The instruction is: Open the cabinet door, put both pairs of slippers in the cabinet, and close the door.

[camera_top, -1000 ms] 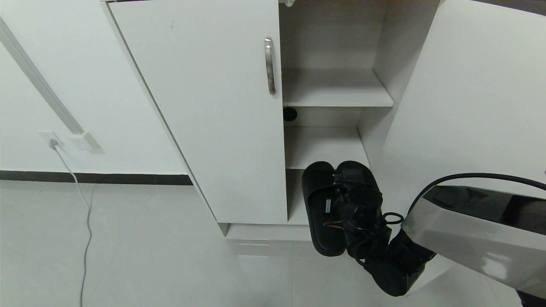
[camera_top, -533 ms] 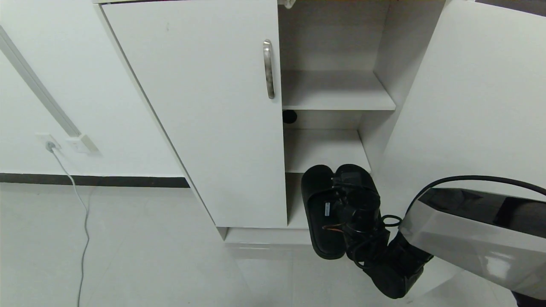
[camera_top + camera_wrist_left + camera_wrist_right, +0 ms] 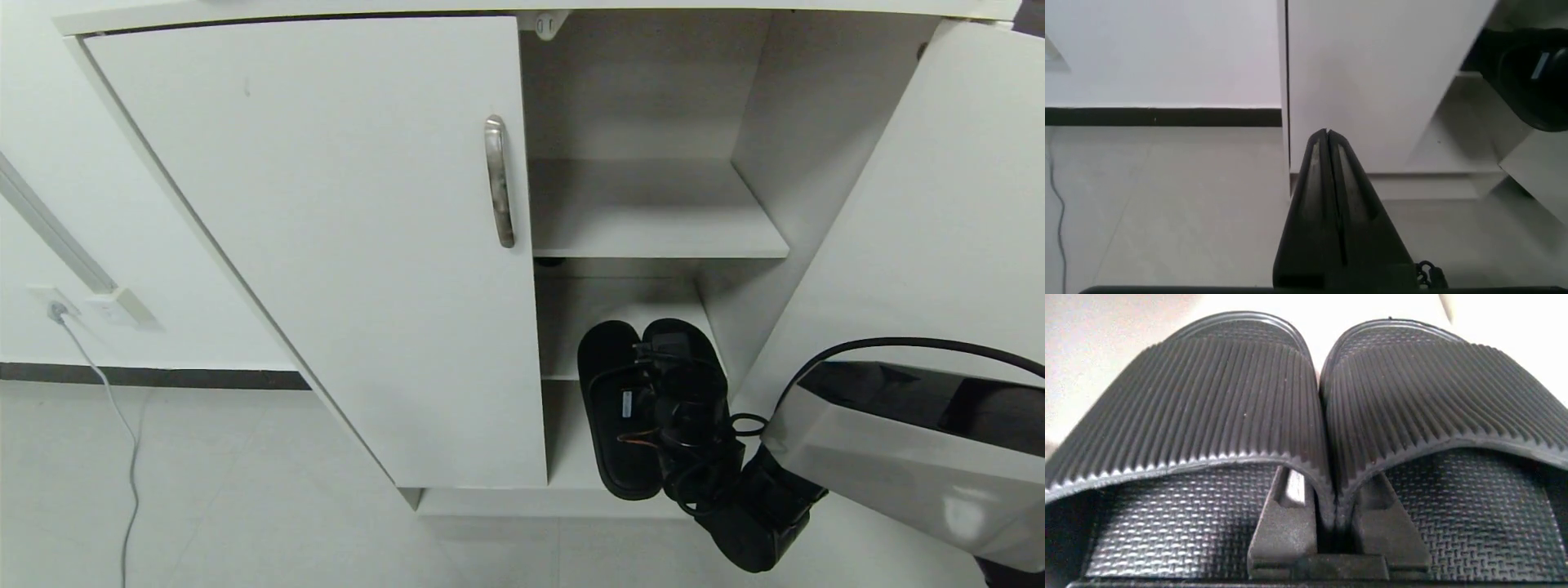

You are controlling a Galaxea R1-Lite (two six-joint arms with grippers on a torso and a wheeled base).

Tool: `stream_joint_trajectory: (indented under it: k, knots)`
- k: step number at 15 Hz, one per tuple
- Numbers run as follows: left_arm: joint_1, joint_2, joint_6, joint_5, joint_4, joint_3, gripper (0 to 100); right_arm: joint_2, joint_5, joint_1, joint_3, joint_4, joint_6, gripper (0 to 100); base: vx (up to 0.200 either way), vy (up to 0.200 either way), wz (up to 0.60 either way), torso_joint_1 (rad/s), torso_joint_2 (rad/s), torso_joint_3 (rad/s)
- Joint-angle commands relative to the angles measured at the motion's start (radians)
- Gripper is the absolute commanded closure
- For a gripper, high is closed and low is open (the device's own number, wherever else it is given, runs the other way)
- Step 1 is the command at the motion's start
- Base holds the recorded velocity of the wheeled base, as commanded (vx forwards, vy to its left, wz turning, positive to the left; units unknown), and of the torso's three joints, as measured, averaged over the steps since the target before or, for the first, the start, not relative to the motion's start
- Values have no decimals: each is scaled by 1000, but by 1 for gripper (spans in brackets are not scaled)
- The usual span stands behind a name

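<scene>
A pair of black slippers (image 3: 624, 400) hangs side by side in the air before the open right half of the white cabinet (image 3: 645, 204), level with its lower shelves. My right gripper (image 3: 665, 384) is shut on the slippers; in the right wrist view its fingers (image 3: 1290, 518) pinch the two inner strap edges of the slippers (image 3: 1315, 416) together. The cabinet's right door (image 3: 922, 220) stands swung open, the left door (image 3: 326, 237) with a metal handle (image 3: 498, 180) is closed. My left gripper (image 3: 1327, 143) is shut on nothing, low over the floor in front of the left door.
Bare shelves (image 3: 653, 212) show inside the cabinet. A wall socket with a grey cable (image 3: 106, 400) sits at the left, the cable trailing over the tiled floor (image 3: 204, 506). A dark baseboard (image 3: 147, 377) runs along the wall.
The head camera has come closer to the cabinet and tilted, so the cabinet looks larger and lower. The slippers stay held in my right gripper, now nearer the lower shelves.
</scene>
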Motion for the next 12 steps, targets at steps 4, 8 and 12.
stream_joint_trajectory:
  k: [4,8,12]
  knots:
    - [0,2,0,0,0,0,100,4,35,-16,-20,3,3,100,0,0,0,0,0,0]
    - [0,2,0,0,0,0,100,48,38,-50,-199,161,32,100,0,0,0,0,0,0]
    - [0,2,0,3,0,0,100,106,37,-65,-403,325,56,100,0,0,0,0,0,0]
